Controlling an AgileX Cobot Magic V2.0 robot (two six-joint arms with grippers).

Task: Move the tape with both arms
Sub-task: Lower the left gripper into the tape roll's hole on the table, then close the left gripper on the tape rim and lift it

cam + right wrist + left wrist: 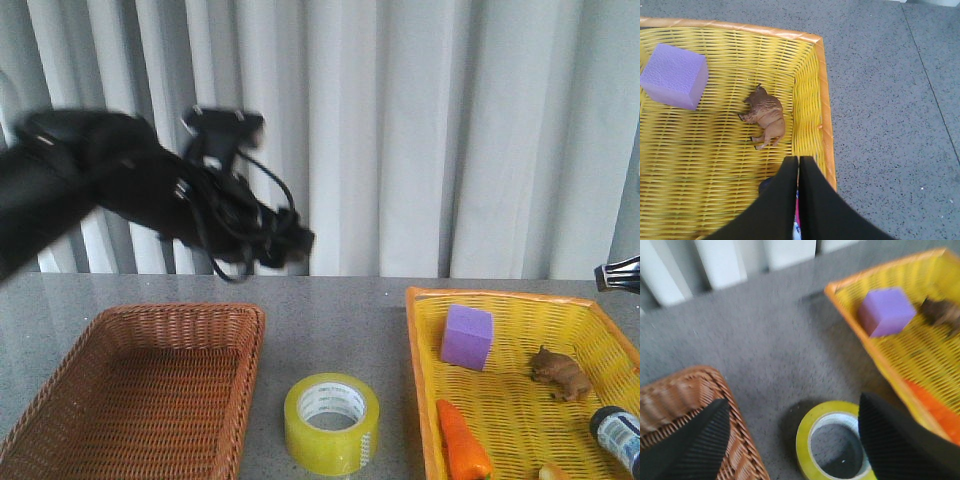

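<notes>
While the tape [332, 422] lies flat on the grey counter [330, 320] between the brown wicker basket [140, 390] and the yellow basket [520, 400], the left pincer [790, 440] hangs above it, fingers spread wide and empty — one over the wicker rim, the other just beside the roll. Right pincer [798, 165]: fingers pressed together, holding nothing visible, above the yellow basket's rim. Basket contents — purple block [468, 337], brown toy animal [560, 372], carrot [462, 440], small bottle [620, 435].
</notes>
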